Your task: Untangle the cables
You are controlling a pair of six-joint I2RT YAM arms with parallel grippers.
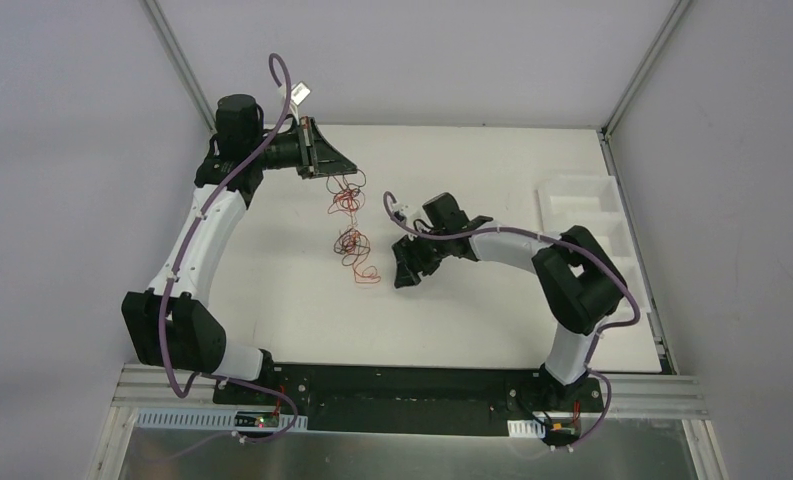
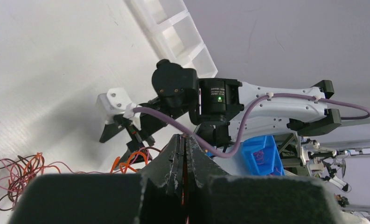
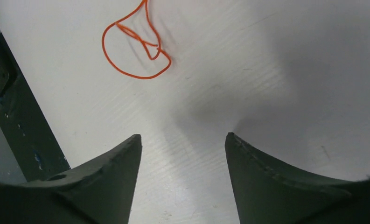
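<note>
- My left tool (image 2: 185,140) is shut tight, both fingers pressed together. A thin red line shows in the crack, and it pinches the far end of the cables (image 1: 350,235).
- My right tool (image 3: 183,140) is wide open and holds nothing. It points down at the bare white surface (image 1: 472,330), with an orange loop (image 3: 136,51) lying near it.
- The cables make one long thin string. It runs from the left tool at the far side toward me, with a knotty clump in the middle.
- The right tool sits just right of the near end.
- There is lots of bare surface near me and to the right. A white tray (image 1: 584,205) lies along the right edge, and my left arm (image 1: 207,230) curves along the left.
</note>
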